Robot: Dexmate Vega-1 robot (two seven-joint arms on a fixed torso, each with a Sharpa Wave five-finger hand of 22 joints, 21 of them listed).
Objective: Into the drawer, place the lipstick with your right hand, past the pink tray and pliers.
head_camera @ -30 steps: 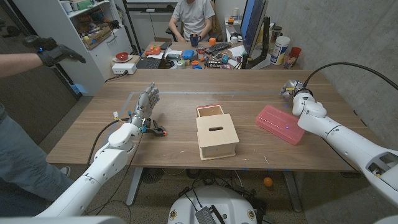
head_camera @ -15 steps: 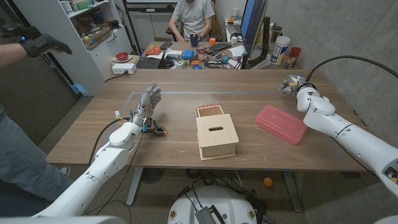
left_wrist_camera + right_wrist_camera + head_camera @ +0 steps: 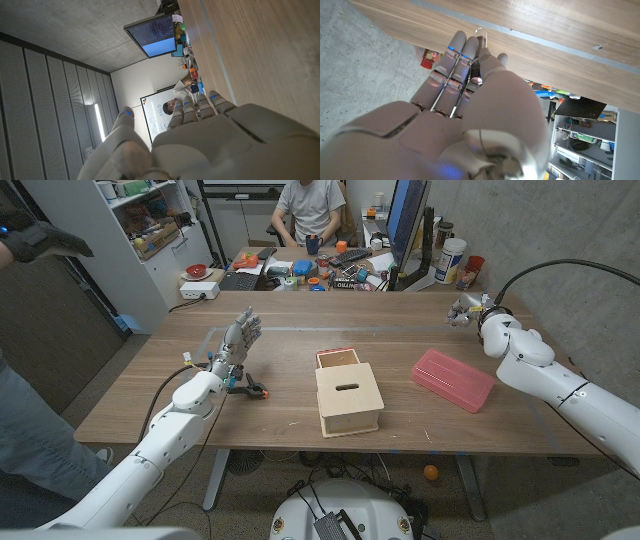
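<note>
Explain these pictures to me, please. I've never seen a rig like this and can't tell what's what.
This is a two-armed robot standing at a wooden table, steered remotely by a person. Each arm ends in a human-like hand.

The wide picture comes from a camera on the robot's head, looking down. Its left arm enters from the bottom left, its right arm from the bottom right. The other two pictures come from cameras on the wrists, looking along the palm of each hand, so they appear turned.

On the table are a wooden box with its drawer open at the back, a pink tray and pliers.

The left hand stands upright, holding nothing. The right hand, near the table's far edge, seems to pinch a small clear-capped stick, likely the lipstick.
</note>
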